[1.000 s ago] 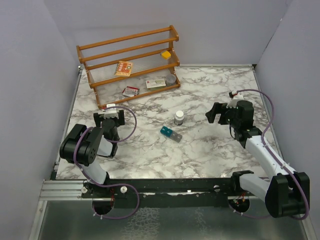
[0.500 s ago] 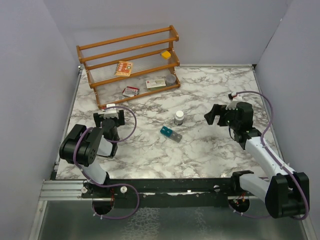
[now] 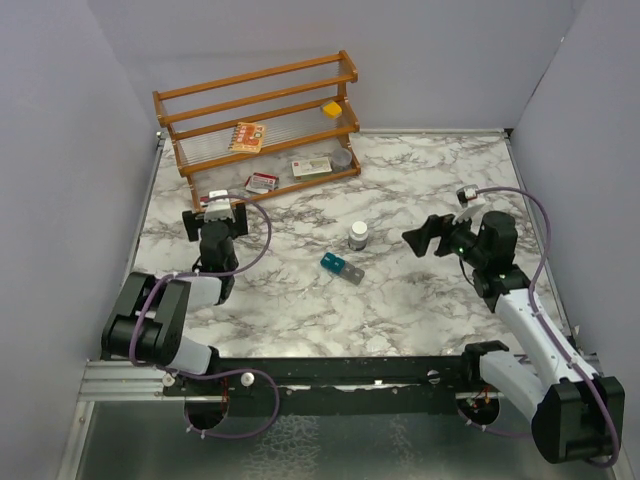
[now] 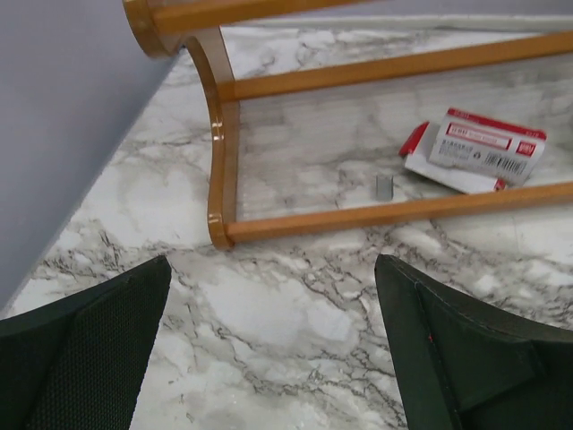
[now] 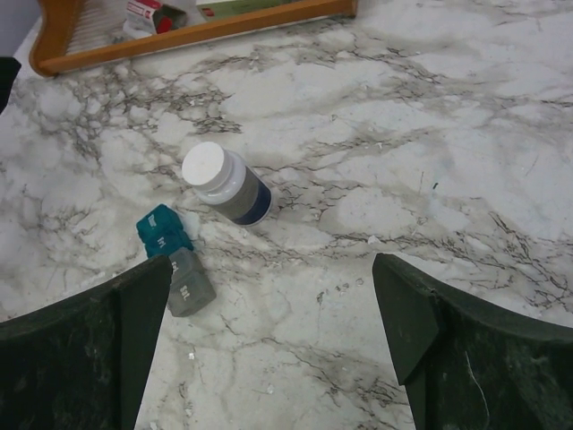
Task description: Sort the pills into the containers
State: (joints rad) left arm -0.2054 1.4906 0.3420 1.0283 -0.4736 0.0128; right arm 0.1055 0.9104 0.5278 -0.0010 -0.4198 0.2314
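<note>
Near rack (image 3: 255, 79), left tool (image 3: 217, 212) now extended forward, spread wide, empty; right tool (image 3: 425, 235) likewise, apparently nearer containers (image 3: 342, 266).

White worktop (image 3: 400, 180) veined in grey like marble, shut in by plain pale lilac walls (image 3: 330, 30) behind and at both sides. At the far left, a tiered wooden rack (image 3: 290, 130) of orange-brown rails; along the near edge, a silver metal rail (image 3: 120, 380). Lit evenly, shadows soft.
</note>
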